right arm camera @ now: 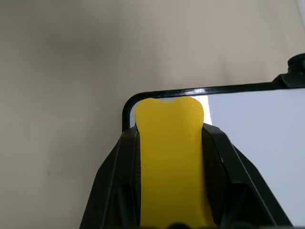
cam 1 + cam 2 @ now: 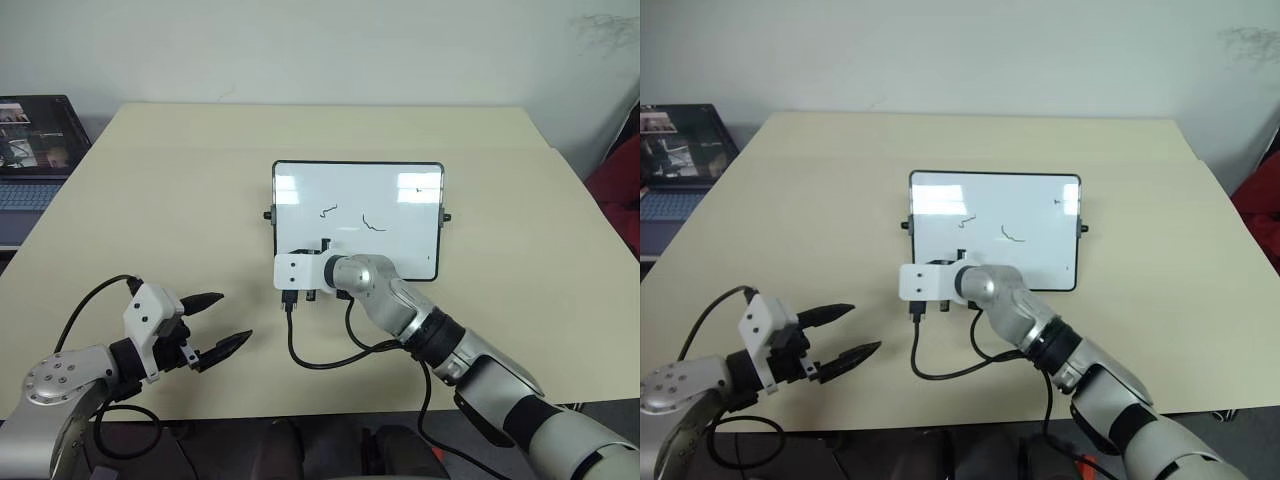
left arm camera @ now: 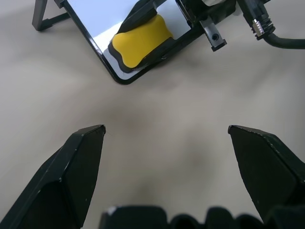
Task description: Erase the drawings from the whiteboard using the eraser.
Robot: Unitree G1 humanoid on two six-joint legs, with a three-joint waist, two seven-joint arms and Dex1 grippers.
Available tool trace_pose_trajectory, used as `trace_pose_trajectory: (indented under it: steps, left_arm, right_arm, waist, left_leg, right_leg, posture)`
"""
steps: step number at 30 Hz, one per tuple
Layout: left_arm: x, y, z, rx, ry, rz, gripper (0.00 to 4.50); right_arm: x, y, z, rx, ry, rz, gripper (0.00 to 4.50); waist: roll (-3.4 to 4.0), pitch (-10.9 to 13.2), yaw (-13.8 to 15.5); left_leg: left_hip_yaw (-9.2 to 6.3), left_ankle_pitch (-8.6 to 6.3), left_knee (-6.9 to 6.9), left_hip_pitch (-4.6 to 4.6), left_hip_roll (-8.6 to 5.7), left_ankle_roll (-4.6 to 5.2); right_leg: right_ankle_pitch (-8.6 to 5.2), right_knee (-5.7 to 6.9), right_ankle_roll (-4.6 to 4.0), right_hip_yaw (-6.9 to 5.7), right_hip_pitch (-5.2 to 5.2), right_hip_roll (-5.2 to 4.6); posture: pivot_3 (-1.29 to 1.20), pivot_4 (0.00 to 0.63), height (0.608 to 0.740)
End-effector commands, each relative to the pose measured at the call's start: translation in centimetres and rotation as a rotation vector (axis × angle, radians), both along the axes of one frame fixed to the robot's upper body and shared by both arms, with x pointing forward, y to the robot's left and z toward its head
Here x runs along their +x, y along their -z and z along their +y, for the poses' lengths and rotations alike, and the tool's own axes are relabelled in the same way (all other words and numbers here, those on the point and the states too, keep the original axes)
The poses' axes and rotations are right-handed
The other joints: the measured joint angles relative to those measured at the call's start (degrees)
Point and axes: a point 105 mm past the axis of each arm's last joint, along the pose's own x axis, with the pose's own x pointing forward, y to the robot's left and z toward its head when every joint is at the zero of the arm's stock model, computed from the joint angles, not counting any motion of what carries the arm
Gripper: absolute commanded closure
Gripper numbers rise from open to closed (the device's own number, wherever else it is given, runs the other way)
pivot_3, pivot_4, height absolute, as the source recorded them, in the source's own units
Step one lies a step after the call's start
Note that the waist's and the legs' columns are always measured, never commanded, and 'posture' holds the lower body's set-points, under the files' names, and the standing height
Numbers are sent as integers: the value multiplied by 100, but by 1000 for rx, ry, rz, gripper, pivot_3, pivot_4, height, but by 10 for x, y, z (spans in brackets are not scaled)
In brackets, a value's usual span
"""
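Observation:
The whiteboard [image 2: 400,250] stands tilted in the middle of the table, black-framed, with a knob on each short side. Two of the drawings show on it: a small zigzag [image 2: 328,210] and a short curved line [image 2: 373,224]. My right gripper [image 1: 169,131] is shut on the yellow eraser [image 1: 169,157], whose front end rests over the board's near left corner. The eraser [image 3: 140,40] also shows in the left wrist view on that corner. In the head views the right wrist's white bracket [image 2: 298,270] covers it. My left gripper [image 2: 234,316] hovers open and holds nothing over the table's near left part, apart from the board.
A laptop [image 2: 35,140] sits off the table's far left corner. Something red [image 2: 620,190] stands past the right edge. A black cable [image 2: 320,362] loops on the table under my right wrist. Bare tan tabletop [image 2: 150,200] surrounds the board.

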Motion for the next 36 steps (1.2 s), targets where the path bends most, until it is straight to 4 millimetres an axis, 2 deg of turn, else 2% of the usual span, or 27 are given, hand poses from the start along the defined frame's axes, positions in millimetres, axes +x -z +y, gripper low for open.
trace_pose_trajectory:
  steps: [1,4,8,10,14,17,21,23,25,27,32,36]
  left_arm:
    - [1,-11,-4,5,21,-57,0]
    - [1,-11,-5,2,24,-59,0]
    - [2,-12,-7,1,31,-60,0]
    - [2,-12,-7,0,32,-62,0]
    - [4,-14,-9,-9,28,-77,0]
    - [4,-14,-10,-18,24,-82,0]
    - [6,-15,-12,-29,21,-93,0]
    - [9,-17,-13,-39,13,-109,0]
    - [13,-19,-15,-53,8,-120,0]
    - [17,-21,-18,-66,3,-133,0]
    - [25,-26,-29,-95,6,-170,0]
    - [29,-32,-33,-96,27,-187,0]
  right_arm:
    - [-3,-38,5,108,-8,-31,3164]
    - [3,-45,6,129,12,-52,3164]
    - [8,-37,8,117,25,-49,3164]
    - [10,-28,9,105,29,-39,3164]
    - [9,6,1,41,32,10,3164]
    - [7,14,-4,26,27,11,3164]
    - [2,-8,-1,123,-2,-4,3165]
    - [-10,-33,0,253,-41,31,3165]
    - [-19,-54,-5,349,-56,47,3165]
    - [-26,-65,-16,398,-52,66,3165]
    - [-36,-72,-38,455,12,89,3165]
    - [-31,-81,-49,496,84,58,3165]
  waist:
    - [-1,4,-1]
    - [-2,4,-26]
    - [-4,5,-46]
    - [-9,8,-57]
    - [-12,8,-70]
    - [-14,7,-71]
    - [-15,7,-45]
    - [-16,10,-16]
    - [-23,21,2]
    - [-23,23,16]
    - [-26,21,42]
    - [-24,24,30]
  left_leg:
    - [2,0,0,-8,0,0]
    - [2,0,-2,-17,1,-1]
    - [4,0,-12,-17,0,-1]
    - [6,0,-12,-18,0,-1]
    - [5,0,-12,-16,0,-1]
    - [4,0,-11,-14,0,-1]
    - [-1,1,-7,-13,-1,-2]
    - [-2,2,-7,-14,-1,-2]
    - [-1,1,-7,-22,0,-2]
    - [-1,1,-8,-27,1,-2]
    - [0,1,-10,-26,-2,-3]
    - [0,1,-10,-25,-1,-3]
  right_leg:
    - [0,1,0,1,5,0]
    - [0,0,0,0,-2,3]
    - [0,-5,0,2,-5,3]
    - [0,-7,0,3,-5,2]
    - [0,-5,0,2,-4,2]
    - [0,-3,0,2,-1,2]
    - [0,0,0,-1,1,2]
    - [0,-1,0,-2,1,2]
    - [0,-3,0,-1,-2,0]
    - [0,-4,0,-3,-5,2]
    - [0,-11,0,-2,-2,1]
    - [0,-6,0,-1,-5,5]
  posture:
    - [0,150,740]
    - [0,150,740]
    - [0,150,740]
    - [0,150,740]
    - [0,150,740]
    - [0,150,740]
    - [0,150,740]
    - [0,150,740]
    - [0,150,740]
    - [0,150,740]
    - [0,150,740]
    - [0,150,740]
